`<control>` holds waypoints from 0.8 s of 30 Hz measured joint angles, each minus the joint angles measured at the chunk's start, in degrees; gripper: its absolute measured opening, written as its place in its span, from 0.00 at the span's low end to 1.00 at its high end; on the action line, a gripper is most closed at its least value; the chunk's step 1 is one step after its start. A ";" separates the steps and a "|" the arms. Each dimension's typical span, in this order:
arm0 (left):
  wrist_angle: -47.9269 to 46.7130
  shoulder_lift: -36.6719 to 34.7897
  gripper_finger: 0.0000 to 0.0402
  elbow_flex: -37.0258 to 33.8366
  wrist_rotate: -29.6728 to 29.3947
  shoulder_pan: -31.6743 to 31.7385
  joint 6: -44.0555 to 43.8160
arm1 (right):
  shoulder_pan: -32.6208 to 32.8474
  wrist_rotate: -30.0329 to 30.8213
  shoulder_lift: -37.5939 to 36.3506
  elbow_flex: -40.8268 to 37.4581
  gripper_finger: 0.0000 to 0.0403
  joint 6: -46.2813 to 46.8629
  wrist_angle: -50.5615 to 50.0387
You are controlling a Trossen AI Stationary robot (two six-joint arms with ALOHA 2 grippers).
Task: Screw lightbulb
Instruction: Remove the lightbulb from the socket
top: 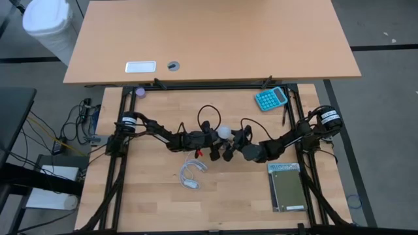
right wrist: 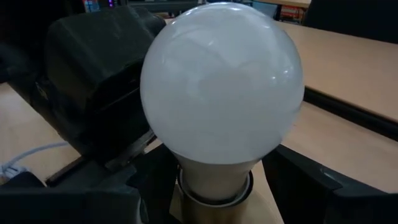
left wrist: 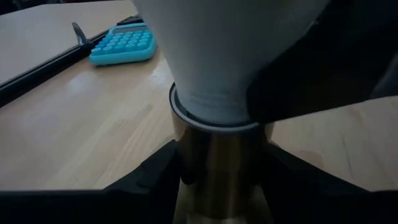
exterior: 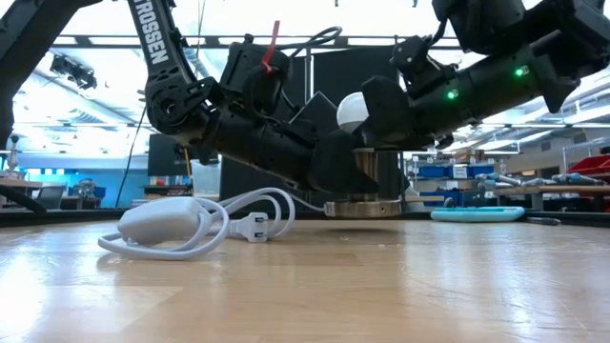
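Two pincers meet at bench centre: left pincer (top: 208, 139) pinching the brassy cylindrical socket (left wrist: 214, 168) from nine o'clock, right pincer (top: 230, 145) set around the small white pear-shaped lightbulb (top: 225, 133) from three o'clock, contact on the glass impossible to tell. Bulb upright, base seated in the socket. Risks: cross-threading if tilted while turned; slipping on smooth glass; socket spinning along if the hold loosens. Readable: "TROSSEN" on the dark arm (exterior: 157, 38) in the low view. Keys of the teal calculator (top: 271, 98) at one o'clock illegible.
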 joint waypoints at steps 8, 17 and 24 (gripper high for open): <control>0.02 0.00 0.48 0.00 2.31 -0.02 0.49 | -0.02 -2.47 0.00 -5.04 0.57 -1.02 9.53; 0.46 0.02 0.48 0.02 2.65 0.00 0.80 | -0.54 -3.07 0.00 -5.50 0.57 -2.01 10.92; 0.50 0.02 0.48 0.02 3.67 -0.02 0.81 | -0.74 -3.56 0.00 -5.52 0.57 -2.18 10.94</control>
